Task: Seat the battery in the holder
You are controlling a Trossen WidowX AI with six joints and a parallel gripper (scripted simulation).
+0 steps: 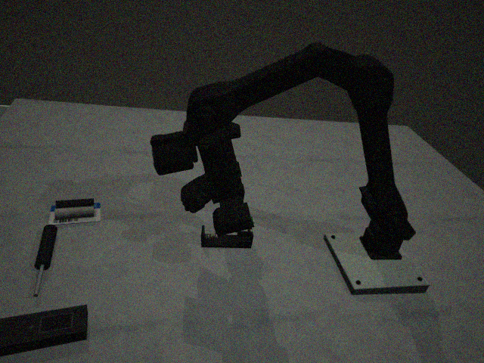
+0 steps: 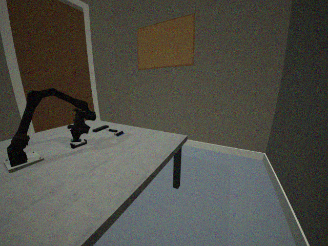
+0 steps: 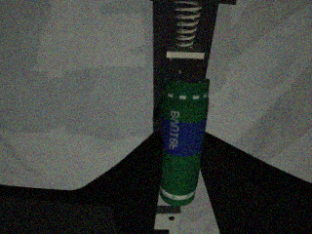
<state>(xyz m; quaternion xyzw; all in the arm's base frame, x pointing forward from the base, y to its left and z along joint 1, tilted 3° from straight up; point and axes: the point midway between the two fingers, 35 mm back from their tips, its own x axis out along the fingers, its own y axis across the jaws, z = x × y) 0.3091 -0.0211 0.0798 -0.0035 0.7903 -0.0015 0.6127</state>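
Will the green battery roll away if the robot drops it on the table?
Probably yes: the battery is a smooth round cylinder, so it would likely roll sideways on the flat table. It looks stiff, not bendy. For now the gripper is shut on it, above the holder.

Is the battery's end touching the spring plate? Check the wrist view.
No: the battery, held in the gripper, stops short of the pale spring plate, with a dark gap between them.
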